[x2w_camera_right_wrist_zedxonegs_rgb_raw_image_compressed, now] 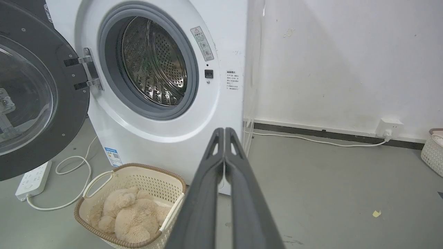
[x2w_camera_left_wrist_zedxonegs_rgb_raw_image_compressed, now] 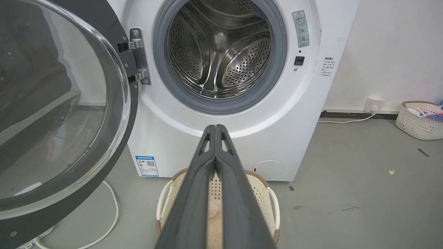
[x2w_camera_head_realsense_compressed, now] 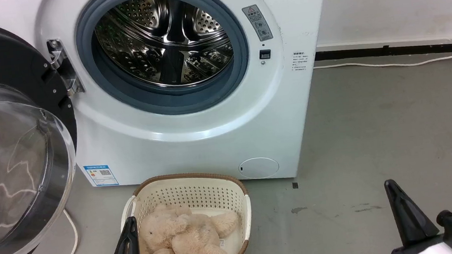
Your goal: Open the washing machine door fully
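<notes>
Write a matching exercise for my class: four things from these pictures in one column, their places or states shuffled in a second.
1. washing machine door
2. drum
3. plush toy
4. left gripper

A. fingers pressed together
B. lying in the basket
C. swung wide open
D. perforated steel, nothing inside

Pairs: 1-C, 2-D, 3-B, 4-A

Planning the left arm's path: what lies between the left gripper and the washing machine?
A cream basket holding a plush toy, right ahead of the left gripper; head view shows it.
</notes>
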`<state>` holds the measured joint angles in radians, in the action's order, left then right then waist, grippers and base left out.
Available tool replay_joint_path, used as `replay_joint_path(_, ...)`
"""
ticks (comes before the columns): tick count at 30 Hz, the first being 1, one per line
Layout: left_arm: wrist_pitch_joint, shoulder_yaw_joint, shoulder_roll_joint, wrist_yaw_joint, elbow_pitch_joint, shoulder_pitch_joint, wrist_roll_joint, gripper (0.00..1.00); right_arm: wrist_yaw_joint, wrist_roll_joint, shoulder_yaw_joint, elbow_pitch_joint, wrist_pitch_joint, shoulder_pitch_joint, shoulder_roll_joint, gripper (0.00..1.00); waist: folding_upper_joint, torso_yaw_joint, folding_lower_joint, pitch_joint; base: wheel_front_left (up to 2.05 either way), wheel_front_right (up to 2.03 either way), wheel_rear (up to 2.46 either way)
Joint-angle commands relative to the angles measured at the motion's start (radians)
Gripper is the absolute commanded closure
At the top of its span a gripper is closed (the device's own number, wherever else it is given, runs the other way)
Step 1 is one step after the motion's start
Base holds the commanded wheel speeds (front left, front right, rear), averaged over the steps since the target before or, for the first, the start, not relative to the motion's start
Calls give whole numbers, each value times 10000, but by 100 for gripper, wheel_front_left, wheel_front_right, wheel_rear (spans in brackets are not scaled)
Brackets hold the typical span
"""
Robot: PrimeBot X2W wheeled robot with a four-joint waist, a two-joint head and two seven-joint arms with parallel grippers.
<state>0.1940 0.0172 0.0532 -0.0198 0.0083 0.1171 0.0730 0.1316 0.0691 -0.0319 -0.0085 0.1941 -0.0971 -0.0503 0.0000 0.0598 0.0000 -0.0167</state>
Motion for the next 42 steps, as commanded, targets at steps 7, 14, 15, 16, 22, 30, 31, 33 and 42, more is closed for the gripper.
replay_joint_path(7,-160,-32,6,55,-17,-246,-96,100,-3,-132,28,25,-158,175,0,100,0,-43,0,12,0,0,0)
replay_joint_path(14,-304,-44,3,67,-23,-320,-147,100,-3,-177,51,30,-302,239,0,100,0,-88,0,25,0,0,0)
replay_joint_path(15,-324,-45,2,68,-23,-331,-154,100,-3,-183,55,30,-323,248,0,100,0,-94,0,26,0,0,0)
replay_joint_path(16,-345,-47,2,70,-24,-341,-161,100,-4,-190,58,31,-343,257,0,100,0,-100,0,28,0,0,0)
replay_joint_path(22,-508,-60,-1,83,-30,-426,-219,100,-4,-241,85,37,-507,330,1,100,0,-151,0,42,0,0,0)
replay_joint_path(30,-713,-76,-5,100,-38,-533,-292,100,-5,-306,118,43,-712,422,1,100,0,-215,0,60,0,0,0)
replay_joint_path(31,-733,-77,-6,101,-39,-543,-300,100,-5,-312,122,44,-732,431,1,100,0,-221,0,62,0,0,0)
replay_joint_path(33,-774,-80,-7,105,-40,-565,-314,100,-5,-325,128,46,-773,449,1,100,0,-234,0,65,0,0,0)
replay_joint_path(42,-958,-95,-10,119,-47,-660,-380,100,-6,-383,158,52,-957,531,1,100,0,-291,0,81,0,0,0)
